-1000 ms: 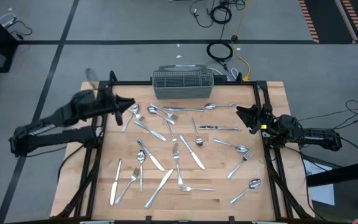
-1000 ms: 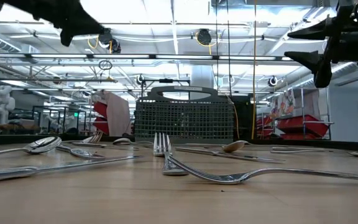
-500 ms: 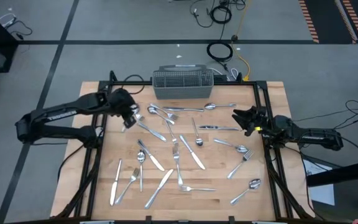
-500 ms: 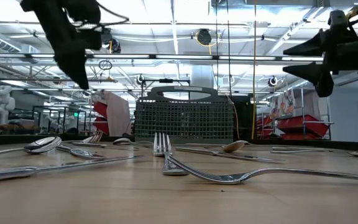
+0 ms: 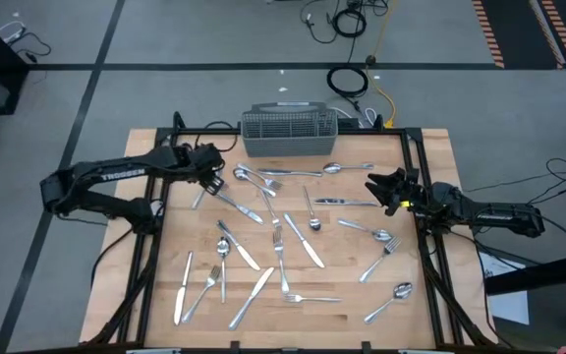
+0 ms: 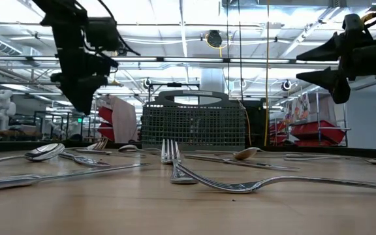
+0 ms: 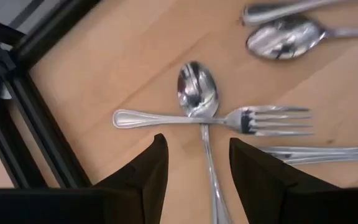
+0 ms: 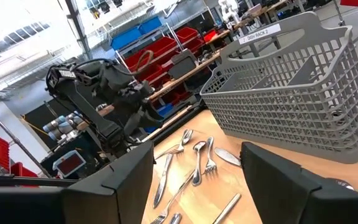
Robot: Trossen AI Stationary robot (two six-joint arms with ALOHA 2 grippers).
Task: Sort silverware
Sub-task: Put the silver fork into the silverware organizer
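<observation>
The silverware point(image 5: 281, 241) is seen scattered across the wooden table point(image 5: 425, 315) in the high view, filling the centre of the frame from the upper left down to the lower right, with forks, spoons and knives lying flat and several crossing one another. A grey mesh basket point(image 5: 289, 132) is placed at the table's far edge, at the upper centre of the frame, and no cutlery can be made out inside it.

The left hand point(image 5: 211, 177) is held over the upper-left part of the table, above a spoon point(image 7: 197, 93) that is crossed by a fork point(image 7: 229, 118). In the left wrist view its two dark fingers point(image 7: 143, 174) are spread apart with the spoon's handle showing in the gap between them; nothing is pinched. In the low view the same hand point(image 6: 82, 98) is seen hanging clear above the table surface at the left of the frame.

The right hand point(image 5: 381, 189) is held above the right side of the table, near a knife point(image 5: 347, 203), raised well off the surface. Its fingers point(image 8: 120, 180) are spread wide and nothing is held between them.
</observation>
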